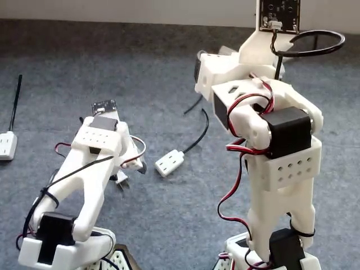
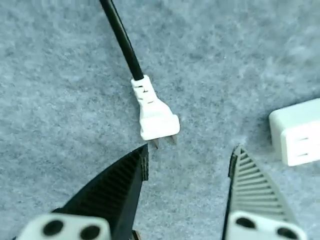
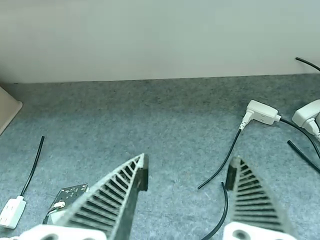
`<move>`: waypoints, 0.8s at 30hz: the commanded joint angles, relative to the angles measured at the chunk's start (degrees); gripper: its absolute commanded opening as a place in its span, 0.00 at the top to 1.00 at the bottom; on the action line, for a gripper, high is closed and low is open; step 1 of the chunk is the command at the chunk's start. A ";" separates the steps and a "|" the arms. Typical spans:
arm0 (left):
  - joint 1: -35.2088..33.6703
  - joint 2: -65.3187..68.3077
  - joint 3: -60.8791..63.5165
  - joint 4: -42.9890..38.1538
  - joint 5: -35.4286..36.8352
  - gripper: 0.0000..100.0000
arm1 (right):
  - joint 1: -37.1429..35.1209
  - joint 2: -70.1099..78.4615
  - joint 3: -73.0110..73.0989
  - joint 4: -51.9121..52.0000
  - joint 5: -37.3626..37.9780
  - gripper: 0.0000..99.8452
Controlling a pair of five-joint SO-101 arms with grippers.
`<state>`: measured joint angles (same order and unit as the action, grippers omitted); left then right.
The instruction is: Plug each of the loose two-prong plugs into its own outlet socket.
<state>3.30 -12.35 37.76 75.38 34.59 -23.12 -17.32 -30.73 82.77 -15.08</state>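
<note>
Sockets (image 1: pixel 169 162) (image 1: pixel 7 144), two; plug (image 2: pixel 156 117), one, before wide left end effector (image 2: pixel 191 152); right end effector (image 3: pixel 187 167) wide.

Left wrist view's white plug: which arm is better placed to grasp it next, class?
Left, likely. The left gripper, open, hovers close over the plug; the right gripper, also open, is raised and aimed toward the wall.

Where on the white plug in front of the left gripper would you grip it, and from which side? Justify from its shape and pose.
Best grip the plug by its wide white body just behind the prongs, coming from above and pinching its two long sides. It lies flat on the carpet, the prongs must stay free, and the cord leaves the narrow end.
</note>
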 commanded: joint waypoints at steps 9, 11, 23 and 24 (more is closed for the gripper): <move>-2.95 -1.80 9.19 -20.57 8.09 0.73 | -0.57 -2.24 -2.15 0.13 0.70 0.75; -4.53 -1.80 11.38 -22.68 8.00 0.73 | -0.57 -2.24 -2.15 0.04 0.70 0.75; -7.43 -2.24 13.14 -16.88 1.23 0.73 | -0.57 -2.24 -2.15 0.13 0.70 0.75; -8.31 -2.24 13.14 -16.53 1.23 0.73 | -0.57 -2.24 -2.15 0.13 0.70 0.75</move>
<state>-2.51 -14.11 50.68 56.04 36.44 -23.12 -17.32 -30.73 82.77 -15.08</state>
